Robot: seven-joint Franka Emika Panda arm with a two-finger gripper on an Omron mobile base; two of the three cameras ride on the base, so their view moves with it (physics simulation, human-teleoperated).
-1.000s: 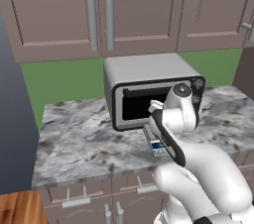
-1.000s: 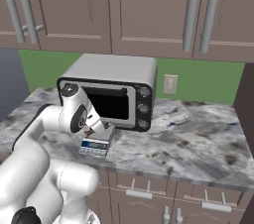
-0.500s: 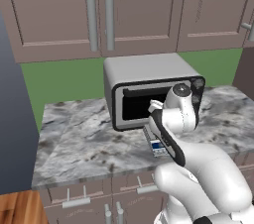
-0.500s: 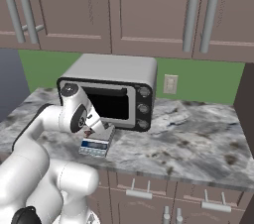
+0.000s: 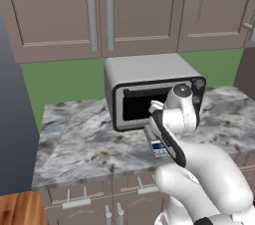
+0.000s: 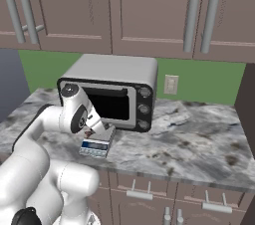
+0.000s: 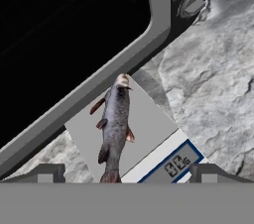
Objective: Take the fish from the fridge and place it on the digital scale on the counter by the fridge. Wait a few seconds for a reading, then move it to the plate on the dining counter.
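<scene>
Fish (image 7: 115,128) between end effector (image 7: 124,172) tips (untouched)

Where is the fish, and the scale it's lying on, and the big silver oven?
fish (image 7: 115,124): hand view, middle of its grey body.
digital scale (image 7: 149,119): hand view, bare grey platform beside the fish.
toaster oven (image 6: 117,68): right base view, its flat silver top.

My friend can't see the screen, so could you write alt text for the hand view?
A small fish lies lengthwise on a flat grey digital scale, its display lit with digits. The robot's open fingers flank it below; a dark toaster oven door and marble counter sit behind.
</scene>
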